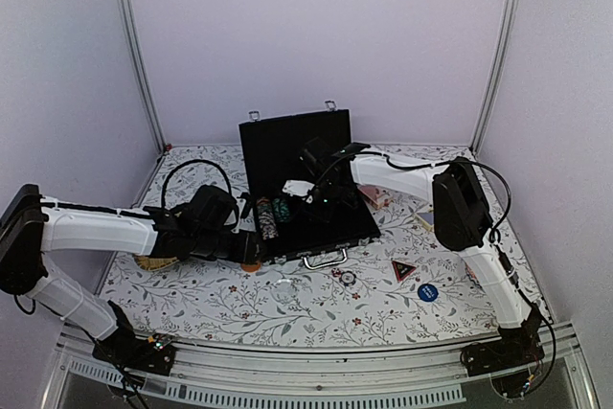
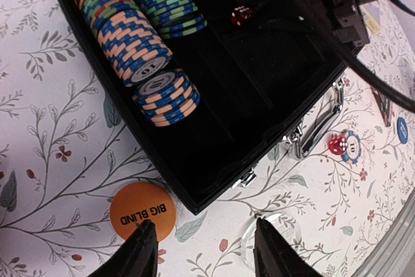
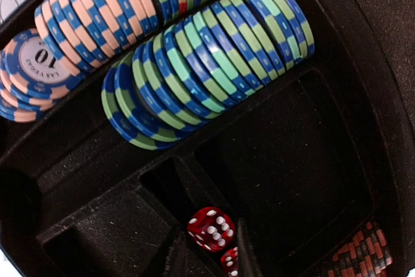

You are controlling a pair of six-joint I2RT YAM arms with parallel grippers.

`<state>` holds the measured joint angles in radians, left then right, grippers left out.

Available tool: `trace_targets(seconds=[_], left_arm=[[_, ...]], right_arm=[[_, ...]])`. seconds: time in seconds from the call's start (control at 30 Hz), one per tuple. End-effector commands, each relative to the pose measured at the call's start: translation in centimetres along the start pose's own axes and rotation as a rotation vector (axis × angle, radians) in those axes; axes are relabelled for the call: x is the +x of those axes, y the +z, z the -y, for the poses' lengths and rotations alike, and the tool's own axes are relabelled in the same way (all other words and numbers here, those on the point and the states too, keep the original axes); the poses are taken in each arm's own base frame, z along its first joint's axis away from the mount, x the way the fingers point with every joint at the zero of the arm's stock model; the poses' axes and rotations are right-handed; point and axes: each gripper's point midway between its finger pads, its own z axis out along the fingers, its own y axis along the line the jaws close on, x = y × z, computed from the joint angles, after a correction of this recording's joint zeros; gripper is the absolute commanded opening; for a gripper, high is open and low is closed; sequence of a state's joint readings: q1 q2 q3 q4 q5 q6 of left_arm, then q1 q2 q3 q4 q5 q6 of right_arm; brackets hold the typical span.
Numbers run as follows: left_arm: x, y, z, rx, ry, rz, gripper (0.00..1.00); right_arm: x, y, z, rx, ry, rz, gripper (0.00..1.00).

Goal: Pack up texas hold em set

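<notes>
The black case [image 1: 287, 146] lies open mid-table, with rows of poker chips [image 2: 133, 37] in its left slots. My right gripper [image 3: 211, 261] reaches into the case, open by a narrow gap. A red die [image 3: 211, 227] and a second one [image 3: 230, 262] lie in the small slot between its fingers. My left gripper [image 2: 204, 251] hangs open over the cloth at the case's front left corner. Its left fingertip [image 2: 141, 241] is over an orange BIG BLIND disc [image 2: 142, 211], and its right one is over a clear disc [image 2: 275, 228].
A red die sits beside a blue-and-white chip [image 2: 350, 148] by the silver handle [image 1: 326, 258]. A dark triangle piece [image 1: 402, 270] and a blue disc [image 1: 427, 292] lie at the front right. Cards [image 1: 374, 195] show right of the case. Grey walls close in the floral table.
</notes>
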<state>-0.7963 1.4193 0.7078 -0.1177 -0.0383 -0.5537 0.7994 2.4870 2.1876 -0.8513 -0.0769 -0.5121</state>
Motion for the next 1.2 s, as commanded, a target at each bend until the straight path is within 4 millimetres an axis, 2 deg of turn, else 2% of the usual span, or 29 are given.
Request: trace_targets(seconds=[0.0, 0.17, 0.37, 0.47, 0.57, 0.63, 0.7, 0.8, 0.83, 0.9, 1.0, 1.13, 1.17], left_arm=[[-0.7, -0.2, -0.2, 0.002, -0.016, 0.023, 0.51], [-0.7, -0.1, -0.1, 0.005, -0.016, 0.022, 0.51], [-1.3, 0.0, 0.2, 0.004, -0.007, 0.022, 0.51], [-2.1, 0.0, 0.6, 0.009, 0.004, 0.030, 0.52], [-3.5, 0.2, 1.4, 0.016, 0.021, 0.046, 0.53], [-4.6, 0.5, 2.1, 0.022, 0.035, 0.055, 0.53], [-6.1, 1.0, 2.9, 0.026, 0.044, 0.064, 0.52], [-7.3, 2.8, 3.7, 0.020, 0.056, 0.040, 0.47], [-7.5, 3.5, 3.8, 0.015, 0.061, 0.029, 0.43], [-8.1, 4.6, 4.1, 0.002, 0.064, 0.011, 0.22], [-8.2, 6.6, 4.1, -0.014, 0.074, -0.031, 0.02], [-8.3, 9.2, 3.8, -0.034, 0.084, -0.092, 0.00], [-7.8, 10.2, 3.4, -0.050, 0.086, -0.119, 0.00]], right_arm=[[1.3, 1.3, 0.4, 0.023, 0.011, -0.047, 0.35], [0.3, -0.2, 0.7, 0.033, 0.020, -0.011, 0.38], [-0.7, -2.8, 2.0, 0.069, 0.045, 0.029, 0.39], [-0.6, -4.9, 1.6, 0.029, 0.053, 0.038, 0.39], [-0.4, -8.7, 1.4, -0.026, 0.076, 0.099, 0.40], [0.8, -10.4, 1.7, -0.031, 0.104, 0.115, 0.40], [3.0, -11.6, 1.7, -0.052, 0.146, 0.115, 0.40], [6.1, -14.1, 1.9, -0.085, 0.221, 0.161, 0.40], [7.2, -15.0, 2.0, -0.092, 0.248, 0.180, 0.39], [9.6, -16.3, 1.9, -0.094, 0.287, 0.219, 0.39], [13.3, -17.6, 1.3, -0.099, 0.337, 0.279, 0.38], [17.0, -19.0, -0.1, -0.111, 0.383, 0.379, 0.37], [17.7, -19.2, -0.4, -0.103, 0.389, 0.396, 0.37]])
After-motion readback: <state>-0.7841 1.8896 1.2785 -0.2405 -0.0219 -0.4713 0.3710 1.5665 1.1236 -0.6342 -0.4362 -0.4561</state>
